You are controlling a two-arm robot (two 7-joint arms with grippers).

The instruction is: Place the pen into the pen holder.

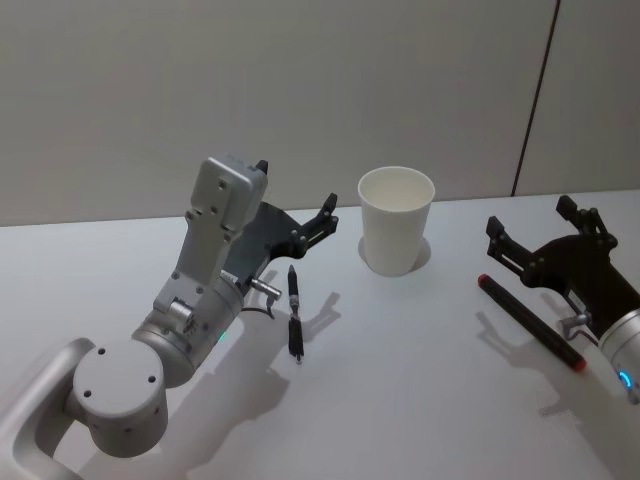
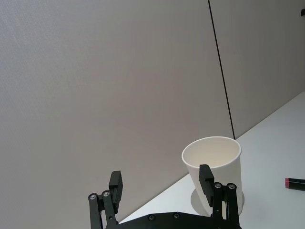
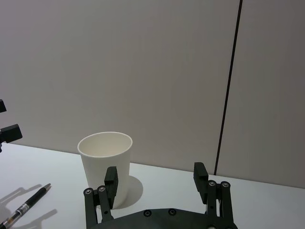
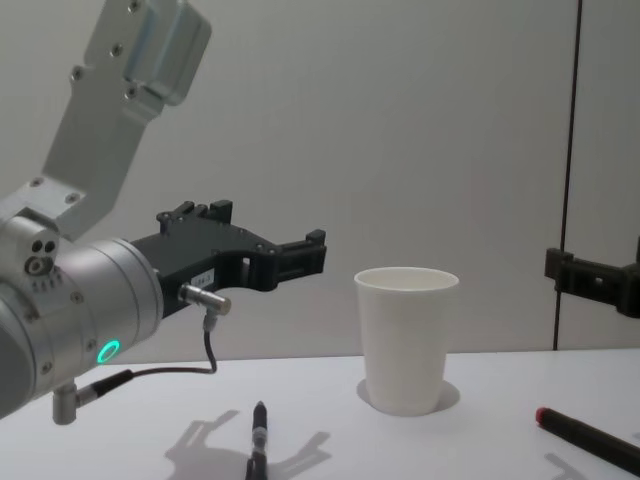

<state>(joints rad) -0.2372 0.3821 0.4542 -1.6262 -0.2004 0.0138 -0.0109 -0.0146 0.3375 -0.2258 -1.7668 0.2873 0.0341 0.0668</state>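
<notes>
Left pincer [image 2: 161, 183] wide, empty, over pen [image 1: 295, 312]; I'd tip down, grip mid-barrel. Right pincer [image 3: 156, 175] wide, parked by marker [image 1: 530, 322].

Chest view: we partly lose the black pen [image 4: 258, 445] to the bottom edge, the red-tipped marker [image 4: 590, 438] to the right.

Pen holder [image 1: 396, 222]: upright on table [image 1: 420, 400], centre rear.
Pen [image 1: 295, 312]: flat, left-front of holder.
Marker [image 1: 528, 322]: flat, right-front.
</notes>
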